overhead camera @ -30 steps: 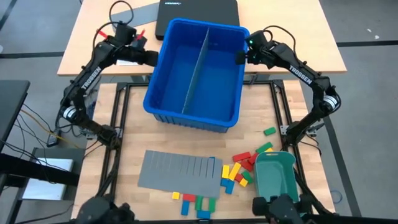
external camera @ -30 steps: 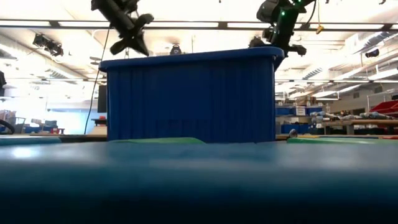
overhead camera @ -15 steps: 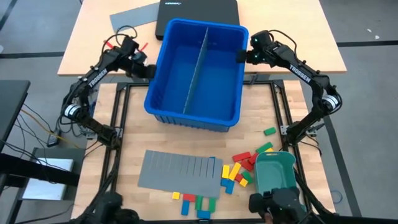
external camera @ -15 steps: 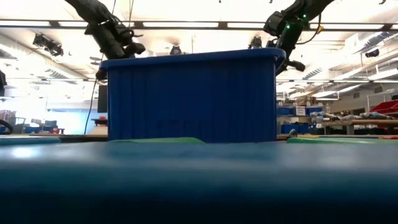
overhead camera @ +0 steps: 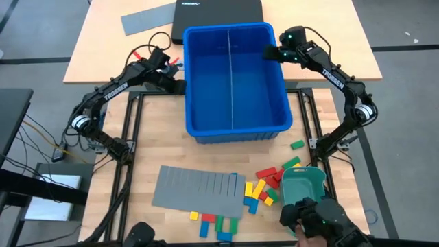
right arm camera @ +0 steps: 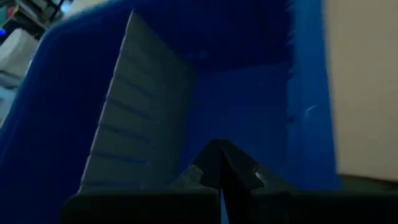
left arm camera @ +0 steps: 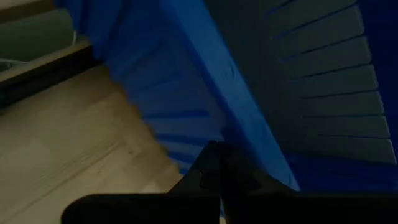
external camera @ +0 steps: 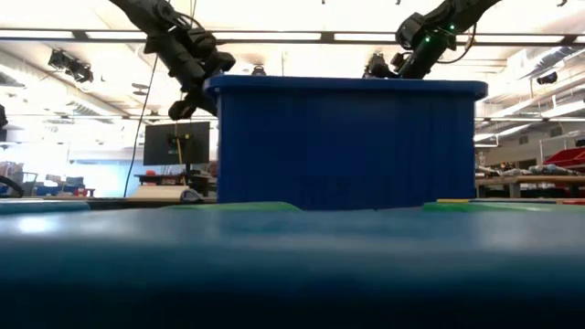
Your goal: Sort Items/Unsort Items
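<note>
Bin swung square and shifted toward my right.

My left hand (overhead camera: 175, 84) is shut against the outside of the blue bin's left side, my right hand (overhead camera: 273, 54) shut just inside its right rim; the empty bin has turned straight, so unsorting looks finished. The blocks (overhead camera: 259, 192), red, yellow, green, blue, lie scattered on the bench (overhead camera: 144, 147) near the grey divider sheet (overhead camera: 199, 188) and teal tray (overhead camera: 305, 189).

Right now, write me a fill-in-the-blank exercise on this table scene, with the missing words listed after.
1. The big bin beside both claws is coloured ____.
2. A divider splits the bin into ____ compartments.
3. The loose toy blocks lie on the table between the grey slotted sheet and the ____ tray.
4. The left claw and the right claw are both ____ and empty.

Missing words: blue; two; teal-green; shut
</note>
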Robot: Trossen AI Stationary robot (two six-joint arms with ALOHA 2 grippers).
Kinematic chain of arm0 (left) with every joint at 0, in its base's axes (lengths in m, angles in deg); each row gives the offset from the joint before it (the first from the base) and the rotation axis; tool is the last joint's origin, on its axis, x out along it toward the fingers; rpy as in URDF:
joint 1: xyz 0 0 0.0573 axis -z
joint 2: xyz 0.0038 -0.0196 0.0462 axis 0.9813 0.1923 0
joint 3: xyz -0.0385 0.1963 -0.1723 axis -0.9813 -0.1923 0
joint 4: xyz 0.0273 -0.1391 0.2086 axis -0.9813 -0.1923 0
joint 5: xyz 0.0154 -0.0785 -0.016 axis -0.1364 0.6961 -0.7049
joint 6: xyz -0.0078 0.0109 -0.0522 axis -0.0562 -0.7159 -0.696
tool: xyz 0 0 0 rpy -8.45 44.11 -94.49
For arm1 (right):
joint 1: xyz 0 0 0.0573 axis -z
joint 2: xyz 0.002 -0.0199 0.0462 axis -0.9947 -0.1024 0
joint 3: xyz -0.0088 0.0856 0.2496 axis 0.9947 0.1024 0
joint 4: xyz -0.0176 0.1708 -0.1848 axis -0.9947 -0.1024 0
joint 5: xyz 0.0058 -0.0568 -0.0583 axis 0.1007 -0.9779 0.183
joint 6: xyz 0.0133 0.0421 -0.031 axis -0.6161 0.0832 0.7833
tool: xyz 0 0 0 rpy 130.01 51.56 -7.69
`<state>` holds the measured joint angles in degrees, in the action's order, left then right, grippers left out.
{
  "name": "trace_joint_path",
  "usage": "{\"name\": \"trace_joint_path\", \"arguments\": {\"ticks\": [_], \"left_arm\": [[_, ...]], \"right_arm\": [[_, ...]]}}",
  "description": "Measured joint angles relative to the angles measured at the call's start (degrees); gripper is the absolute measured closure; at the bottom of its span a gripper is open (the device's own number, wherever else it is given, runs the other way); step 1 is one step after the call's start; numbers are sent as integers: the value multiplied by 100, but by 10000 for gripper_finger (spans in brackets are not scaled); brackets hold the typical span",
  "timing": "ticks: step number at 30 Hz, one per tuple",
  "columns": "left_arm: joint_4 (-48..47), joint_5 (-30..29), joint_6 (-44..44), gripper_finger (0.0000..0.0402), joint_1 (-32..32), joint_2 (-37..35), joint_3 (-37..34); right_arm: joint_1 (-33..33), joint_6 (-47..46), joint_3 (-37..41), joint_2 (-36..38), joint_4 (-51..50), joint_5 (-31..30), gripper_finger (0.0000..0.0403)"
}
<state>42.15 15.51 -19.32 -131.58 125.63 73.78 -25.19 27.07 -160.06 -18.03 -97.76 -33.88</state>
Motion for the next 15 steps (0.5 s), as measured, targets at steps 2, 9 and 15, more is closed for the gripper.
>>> {"name": "trace_joint_path", "arguments": {"ticks": [2,9,15], "left_arm": [[72,-19,-46,401,45,-9,38],[8,-52,58,401,-59,-376,480],[-288,-60,398,401,-95,-869,1046]], "right_arm": [[21,51,-91,0,-12,-7,401],[-116,504,-778,11,-440,150,400],[-434,970,-1801,13,-1087,241,399]]}}
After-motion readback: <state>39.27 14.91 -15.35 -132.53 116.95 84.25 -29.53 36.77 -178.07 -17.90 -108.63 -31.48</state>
